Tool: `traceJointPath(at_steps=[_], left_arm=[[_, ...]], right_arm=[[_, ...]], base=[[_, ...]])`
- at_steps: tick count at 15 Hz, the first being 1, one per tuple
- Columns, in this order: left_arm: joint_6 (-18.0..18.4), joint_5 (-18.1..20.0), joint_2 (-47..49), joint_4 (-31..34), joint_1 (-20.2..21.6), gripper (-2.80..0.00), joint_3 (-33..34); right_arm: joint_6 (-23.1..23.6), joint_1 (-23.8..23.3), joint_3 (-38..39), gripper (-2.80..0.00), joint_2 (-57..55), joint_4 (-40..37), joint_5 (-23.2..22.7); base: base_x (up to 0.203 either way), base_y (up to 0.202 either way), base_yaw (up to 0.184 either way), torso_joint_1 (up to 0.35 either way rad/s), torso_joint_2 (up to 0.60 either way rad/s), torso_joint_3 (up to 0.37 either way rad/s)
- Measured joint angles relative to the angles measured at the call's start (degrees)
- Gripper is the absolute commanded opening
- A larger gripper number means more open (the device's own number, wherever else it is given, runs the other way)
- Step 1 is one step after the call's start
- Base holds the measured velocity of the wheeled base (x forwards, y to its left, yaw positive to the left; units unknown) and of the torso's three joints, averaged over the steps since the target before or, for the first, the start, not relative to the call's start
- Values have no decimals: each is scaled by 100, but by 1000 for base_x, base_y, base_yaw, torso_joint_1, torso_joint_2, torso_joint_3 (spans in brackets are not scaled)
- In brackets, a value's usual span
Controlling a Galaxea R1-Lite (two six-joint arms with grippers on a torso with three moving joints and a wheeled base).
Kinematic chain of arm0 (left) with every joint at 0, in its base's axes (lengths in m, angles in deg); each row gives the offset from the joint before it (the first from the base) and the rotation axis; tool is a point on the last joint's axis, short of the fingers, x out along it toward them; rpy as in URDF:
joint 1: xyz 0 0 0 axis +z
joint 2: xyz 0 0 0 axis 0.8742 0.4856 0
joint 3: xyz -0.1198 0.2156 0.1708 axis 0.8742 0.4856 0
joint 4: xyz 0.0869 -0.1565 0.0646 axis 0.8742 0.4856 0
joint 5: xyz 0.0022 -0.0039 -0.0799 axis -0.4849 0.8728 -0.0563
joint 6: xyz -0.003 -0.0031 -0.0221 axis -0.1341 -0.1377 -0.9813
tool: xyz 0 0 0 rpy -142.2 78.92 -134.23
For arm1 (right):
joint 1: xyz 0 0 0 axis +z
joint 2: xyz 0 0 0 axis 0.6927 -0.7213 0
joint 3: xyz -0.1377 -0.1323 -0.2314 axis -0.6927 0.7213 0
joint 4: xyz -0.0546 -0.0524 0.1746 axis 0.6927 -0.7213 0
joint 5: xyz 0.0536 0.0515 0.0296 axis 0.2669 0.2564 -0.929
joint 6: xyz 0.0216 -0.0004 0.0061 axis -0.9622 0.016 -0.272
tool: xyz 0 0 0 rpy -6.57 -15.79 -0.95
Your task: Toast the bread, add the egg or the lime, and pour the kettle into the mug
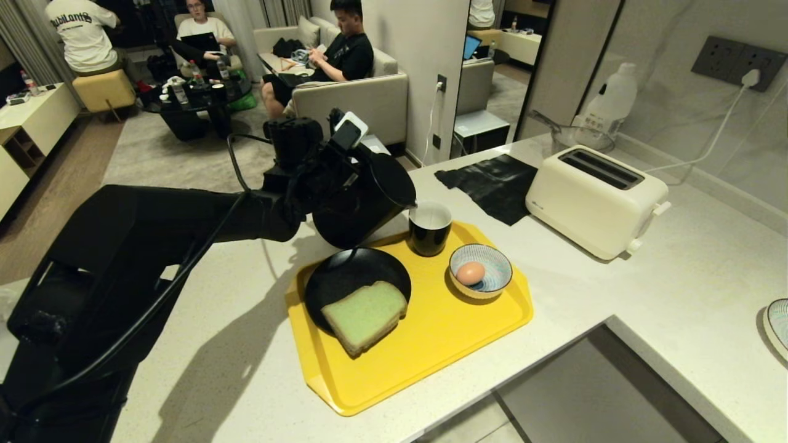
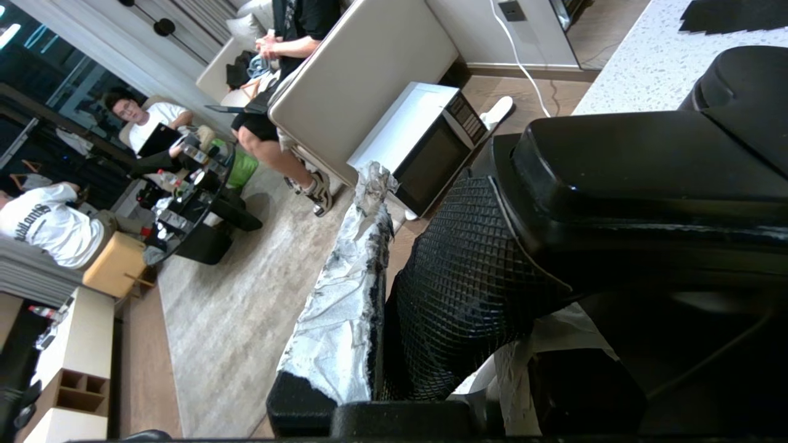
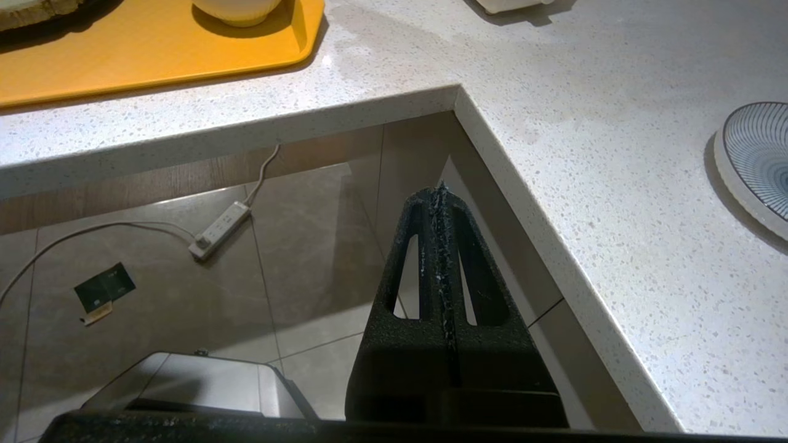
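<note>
My left gripper (image 1: 315, 177) is shut on the handle of the black kettle (image 1: 360, 209) and holds it in the air, tipped toward the mug (image 1: 429, 231). The kettle's top end is beside and just above the mug's rim; no stream of water shows. In the left wrist view the mesh-wrapped handle (image 2: 468, 283) fills my left gripper (image 2: 443, 271) beside a white-taped finger (image 2: 345, 307). The bread (image 1: 366, 315) lies on a black plate (image 1: 345, 274). The egg (image 1: 470, 272) sits in a striped bowl (image 1: 495, 258). My right gripper (image 3: 438, 197) is shut and empty, parked below the counter's edge.
Plate, mug and bowl stand on a yellow tray (image 1: 431, 344). A cream toaster (image 1: 594, 200) stands to the right, with a black mat (image 1: 492, 184) behind the tray. A striped plate (image 1: 777, 326) lies at the counter's right edge. People sit in the room beyond.
</note>
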Motion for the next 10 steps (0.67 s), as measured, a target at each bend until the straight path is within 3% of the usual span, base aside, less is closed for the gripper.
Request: traceJointPath(at_steps=[10], left_arm=[[209,-95,0,24,-5,-280,0]], right_arm=[[-1,0,0,-280,0,1,2]], base=[[0,0,0,0,0,0]])
